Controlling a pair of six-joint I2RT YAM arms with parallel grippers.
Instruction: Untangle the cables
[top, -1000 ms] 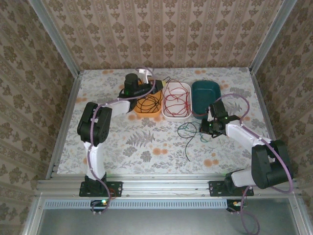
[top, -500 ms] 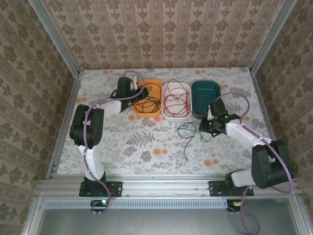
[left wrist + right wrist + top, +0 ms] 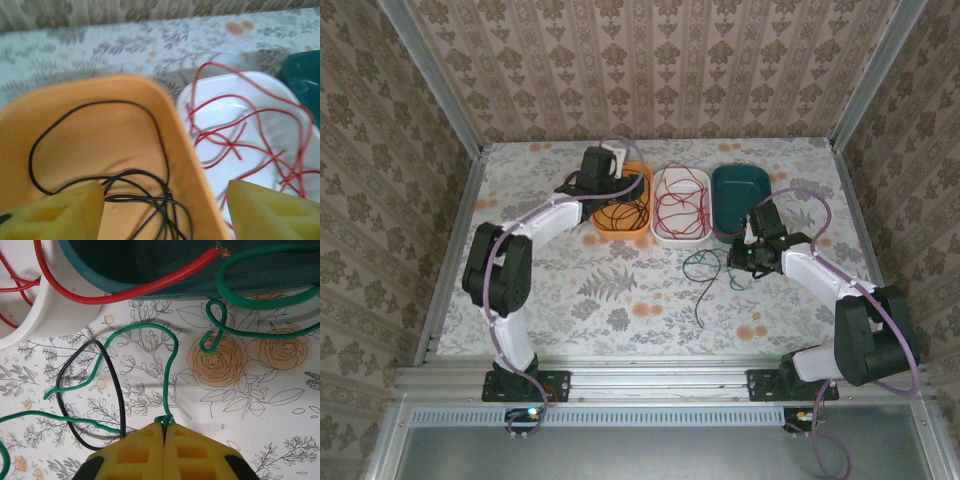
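Three oval plastic trays sit in a row at the back of a floral-patterned surface [image 3: 620, 300]: an orange oval tray [image 3: 182, 150], a white oval tray [image 3: 220, 107] and a dark teal oval tray [image 3: 740, 190]. The left tool [image 3: 165, 192] hovers over the orange one, its yellow fingers spread wide with nothing between them. A thin black cable [image 3: 107, 101] lies looped inside that tray. A thin red cable [image 3: 678, 205] is coiled in the white tray, and one end reaches over the teal tray's rim. The right tool [image 3: 164, 432] sits low on the surface just in front of the teal tray, its fingers pinched together on a thin green cable [image 3: 172, 355], which snakes across the surface beside a loose black strand [image 3: 117, 390]
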